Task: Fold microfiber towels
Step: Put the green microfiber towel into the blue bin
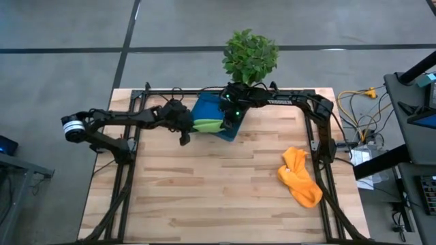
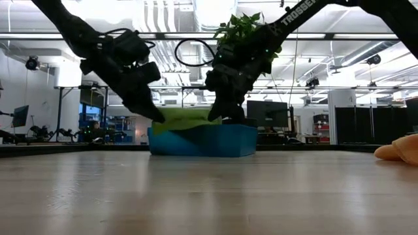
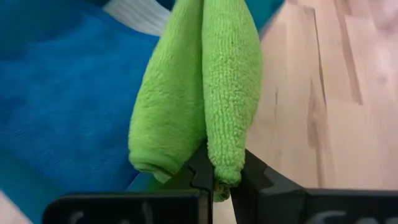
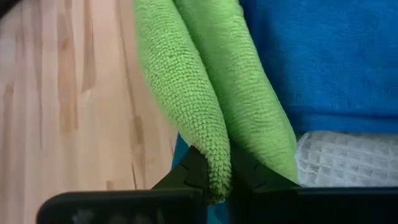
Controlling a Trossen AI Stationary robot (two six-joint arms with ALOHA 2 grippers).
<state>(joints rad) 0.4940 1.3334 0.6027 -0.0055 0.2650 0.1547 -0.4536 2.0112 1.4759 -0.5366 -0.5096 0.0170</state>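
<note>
The lime green microfiber towel point(image 1: 208, 125) is held at the table's far edge, approx. mid-way along it, over the rigid blue rectangular tray point(image 1: 235, 129). It is gripped at both ends at once. The left tool point(image 3: 221, 182) is pressed together on a doubled fold of the green cloth, and the right tool point(image 4: 211, 177) is likewise pinched on a fold at the opposite end. The two-point hold is judged to be for keeping the towel stretched and level w/ both ends matched, so a fold can be kept or the cloth laid flat w/o bunching.

Beneath it in the tray a bright blue microfiber towel point(image 3: 56, 93) and a grey-white waffle-textured cloth point(image 4: 345, 165) are seen, prob. stacked there as done or waiting.

The orange microfiber towel point(image 1: 300, 177) lies crumpled near the table's right edge, well apart from both tools, apparently not yet handled.

A leafy green potted plant point(image 1: 250, 56) stands just beyond the far edge.
</note>
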